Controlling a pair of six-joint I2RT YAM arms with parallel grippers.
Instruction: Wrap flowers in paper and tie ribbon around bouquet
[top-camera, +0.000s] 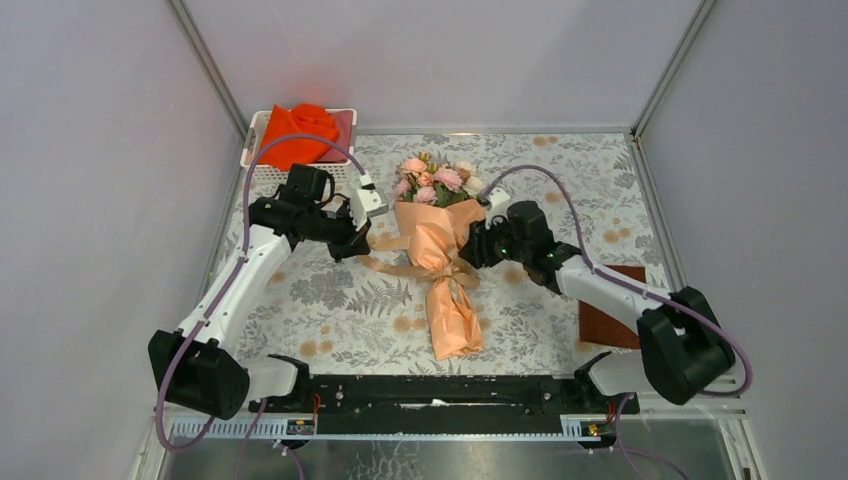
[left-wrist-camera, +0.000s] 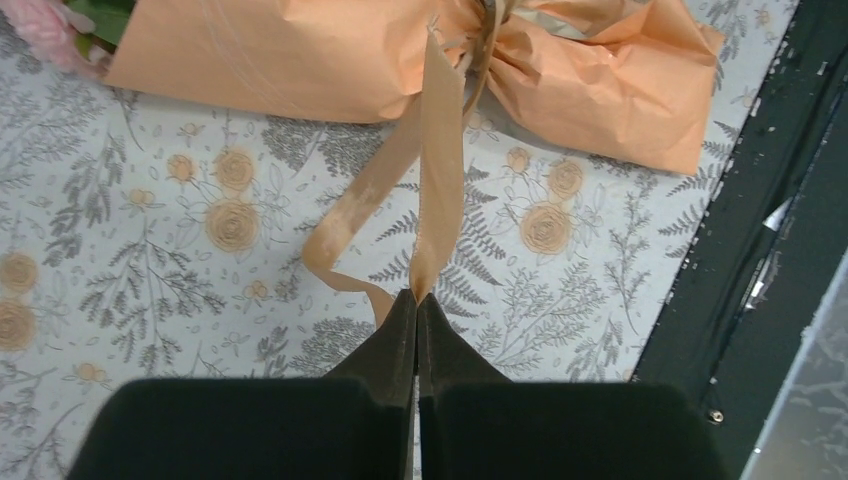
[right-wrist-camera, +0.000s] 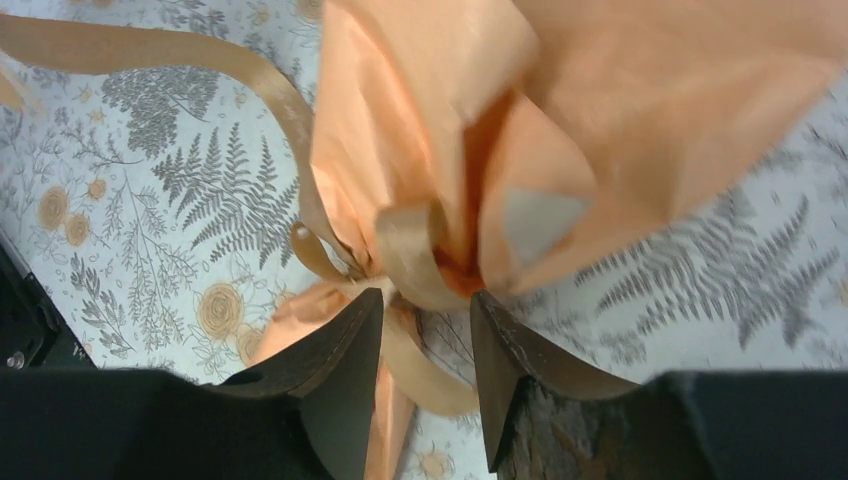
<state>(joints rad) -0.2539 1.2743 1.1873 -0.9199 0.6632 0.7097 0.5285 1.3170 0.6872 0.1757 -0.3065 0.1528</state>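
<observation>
Peach paper (top-camera: 453, 305) wrapped round flowers (top-camera: 432, 178); bouquet (top-camera: 438, 235) lies mid-mat (top-camera: 340, 300). Ribbon (left-wrist-camera: 440, 180) circles its waist, knot apparently loose. Left gripper (left-wrist-camera: 417, 297) clamped on a ribbon tail; right gripper (right-wrist-camera: 425, 310) jaws apart, straddling a loop. Tightening probably left.

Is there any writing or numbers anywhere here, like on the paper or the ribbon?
No words, numbers or signs can be read anywhere.
The paper and ribbon are plain.
The mat shows only leaves and flowers.
</observation>
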